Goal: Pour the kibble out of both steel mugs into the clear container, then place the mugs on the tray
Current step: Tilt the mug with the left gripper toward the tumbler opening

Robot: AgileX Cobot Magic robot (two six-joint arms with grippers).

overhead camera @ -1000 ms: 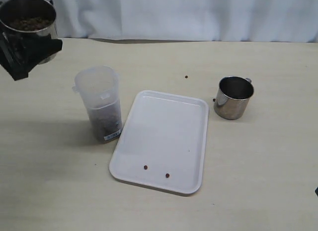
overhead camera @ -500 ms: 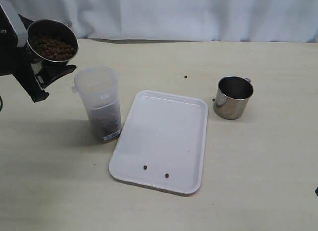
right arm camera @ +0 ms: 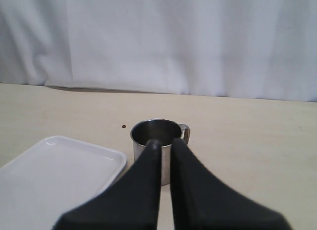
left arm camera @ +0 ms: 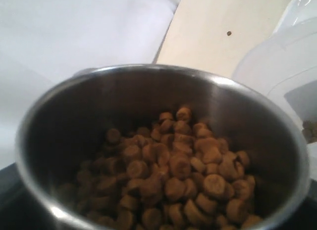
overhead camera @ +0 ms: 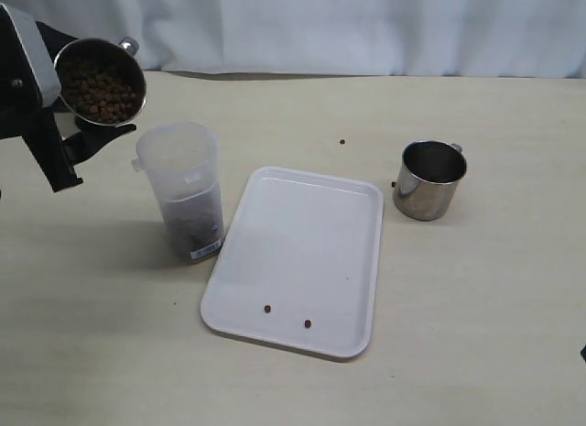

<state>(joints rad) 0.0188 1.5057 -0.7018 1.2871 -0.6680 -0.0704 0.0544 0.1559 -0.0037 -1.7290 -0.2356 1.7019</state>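
My left gripper (overhead camera: 81,131) is shut on a steel mug (overhead camera: 101,78) held in the air just left of the clear container (overhead camera: 183,188) and above its rim. This mug is tipped toward the container, and kibble (overhead camera: 96,85) fills it. The left wrist view looks into this mug (left arm camera: 148,74), which hides the jaws, with the container (left arm camera: 282,67) beyond. Dark kibble lies in the container's lower part. The second steel mug (overhead camera: 430,180) stands upright right of the white tray (overhead camera: 311,234). My right gripper (right arm camera: 166,142) is shut, short of that mug (right arm camera: 148,128).
Two loose pellets (overhead camera: 267,309) lie near the tray's front edge. Single pellets rest on the table behind the tray (overhead camera: 342,141) and beside the right mug. A white curtain (overhead camera: 366,27) closes off the far edge of the table.
The left gripper has carried the full mug from the far left corner toward the container and tipped its mouth toward the container. The right gripper and the second mug have not moved.
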